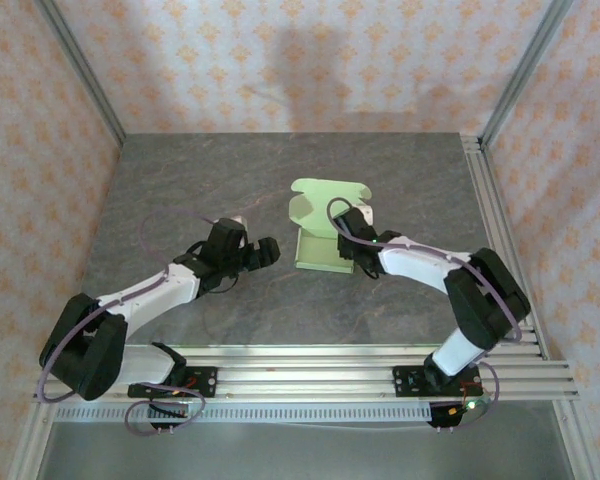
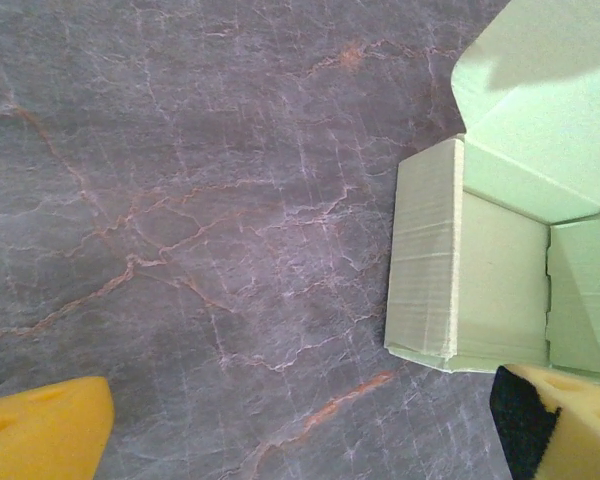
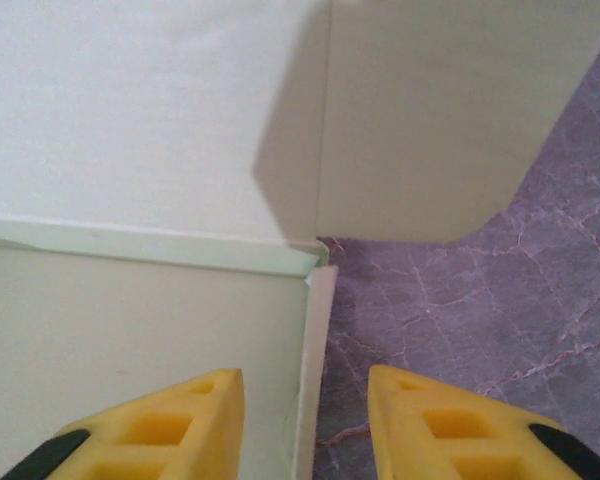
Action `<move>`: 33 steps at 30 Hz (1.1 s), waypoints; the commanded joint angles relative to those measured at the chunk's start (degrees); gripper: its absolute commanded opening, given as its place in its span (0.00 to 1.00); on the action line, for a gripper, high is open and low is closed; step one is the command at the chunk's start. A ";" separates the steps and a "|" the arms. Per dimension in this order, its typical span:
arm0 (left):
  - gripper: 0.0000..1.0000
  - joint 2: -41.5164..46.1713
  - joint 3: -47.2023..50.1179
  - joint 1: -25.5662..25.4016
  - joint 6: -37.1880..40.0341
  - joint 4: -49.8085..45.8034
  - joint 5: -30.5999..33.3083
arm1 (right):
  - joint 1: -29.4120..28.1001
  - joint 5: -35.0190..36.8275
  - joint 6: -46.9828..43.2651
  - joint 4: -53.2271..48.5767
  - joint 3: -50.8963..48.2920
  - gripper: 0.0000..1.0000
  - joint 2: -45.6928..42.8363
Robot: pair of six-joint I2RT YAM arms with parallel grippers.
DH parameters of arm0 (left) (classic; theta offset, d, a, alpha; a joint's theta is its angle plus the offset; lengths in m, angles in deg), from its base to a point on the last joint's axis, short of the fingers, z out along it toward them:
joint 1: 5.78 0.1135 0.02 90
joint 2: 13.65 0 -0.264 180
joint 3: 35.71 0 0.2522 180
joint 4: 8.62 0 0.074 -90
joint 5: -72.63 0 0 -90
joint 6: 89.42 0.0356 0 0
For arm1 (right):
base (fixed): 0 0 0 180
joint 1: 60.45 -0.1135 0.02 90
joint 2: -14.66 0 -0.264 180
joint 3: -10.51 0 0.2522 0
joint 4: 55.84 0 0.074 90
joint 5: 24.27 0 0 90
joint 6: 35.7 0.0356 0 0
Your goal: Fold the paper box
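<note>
Your right jaws straddle, released, a wall of the pale yellow-green card paper box (image 1: 316, 250), while your left jaws gape wide beside it.

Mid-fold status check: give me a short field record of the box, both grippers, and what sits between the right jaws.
paper box: partly folded, open on top, lid flap raised at its far side
left gripper: open, over the table, left of the box and apart from it
right gripper: open, at the box's right side
between right jaws: the box's right wall edge, with one finger over the box's inside and the other over the table, not clamped
fold state: not closed yet
</note>
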 commanded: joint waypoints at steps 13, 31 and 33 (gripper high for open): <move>0.93 -8.80 -5.99 -1.11 2.09 2.57 -7.06 | 6.52 -18.29 3.55 5.51 -6.45 0.26 -4.24; 0.93 -9.02 -5.67 -1.29 2.09 2.20 -6.71 | 7.18 -17.56 1.94 3.70 -5.00 0.15 0.88; 0.93 -9.02 -5.57 -1.26 2.00 2.25 -6.54 | 7.17 -16.42 1.26 1.60 -4.13 0.14 1.43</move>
